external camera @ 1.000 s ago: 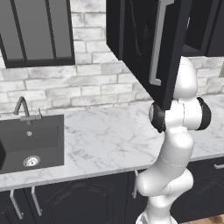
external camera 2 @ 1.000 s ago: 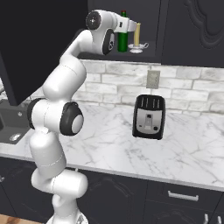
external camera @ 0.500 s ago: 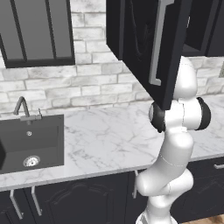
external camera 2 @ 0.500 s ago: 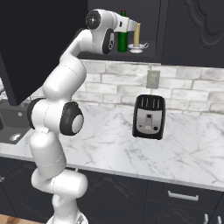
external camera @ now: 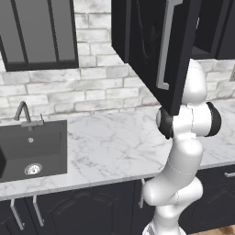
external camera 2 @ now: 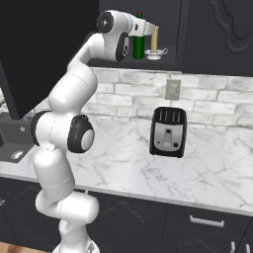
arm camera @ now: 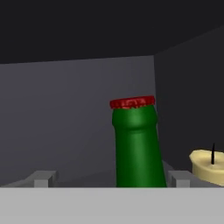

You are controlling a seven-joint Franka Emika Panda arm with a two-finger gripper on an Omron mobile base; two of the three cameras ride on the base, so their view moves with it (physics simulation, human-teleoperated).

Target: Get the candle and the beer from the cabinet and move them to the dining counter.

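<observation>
- Hand view: showed the beer (arm camera: 139, 144), red cap at centre frame, between the wide-open gripper (arm camera: 109, 178) fingertips (arm camera: 42, 178), nothing clamped; candle (arm camera: 209, 164) at lower right edge.
- Right base view: caught beer (external camera 2: 139, 37) and candle (external camera 2: 155, 39) side by side on the cabinet (external camera 2: 163, 64) shelf at top centre, toaster (external camera 2: 168, 131) on the marble tabletop (external camera 2: 207, 163) below.
- Left base view: gave the open cabinet door (external camera: 158, 50) at upper centre, sink (external camera: 32, 149) at lower left.
</observation>
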